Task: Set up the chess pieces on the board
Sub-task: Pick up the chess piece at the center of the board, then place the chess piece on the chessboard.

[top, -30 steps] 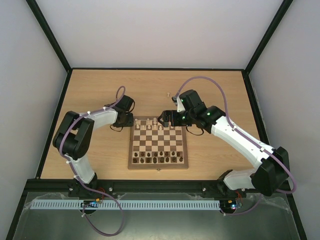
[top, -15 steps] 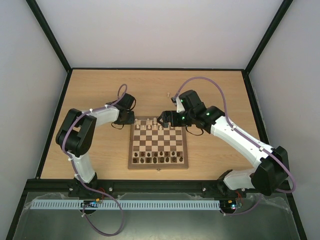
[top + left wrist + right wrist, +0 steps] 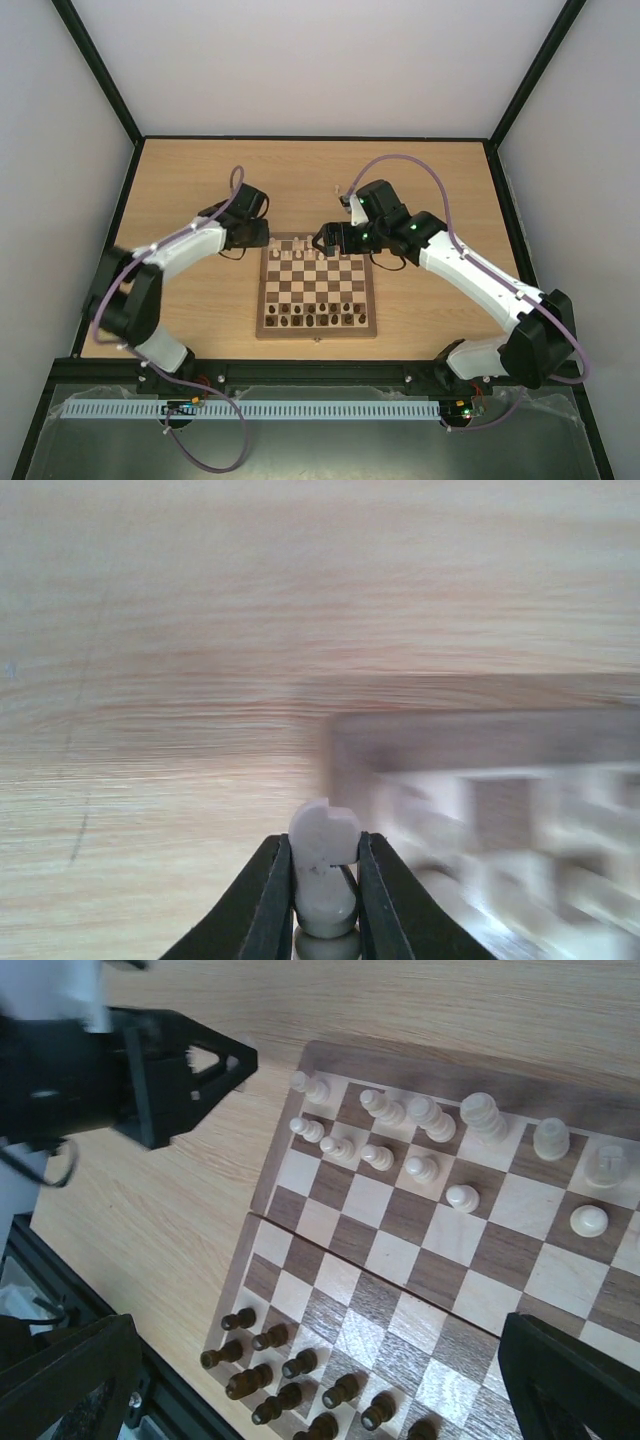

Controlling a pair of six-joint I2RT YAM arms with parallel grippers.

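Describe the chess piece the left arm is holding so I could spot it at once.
Find the wooden chessboard and go to its far left corner, where the left arm's tool hovers just off the edge. Between its two black fingers is a pale cream chess piece with a rounded, notched top; unlike the pale pieces standing on squares, it alone is gripped.

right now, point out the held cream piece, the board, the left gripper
cream piece (image 3: pixel 324 832): left wrist view, its head
board (image 3: pixel 317 285): top view, bare centre squares
left gripper (image 3: pixel 324 846): left wrist view, between fingertips
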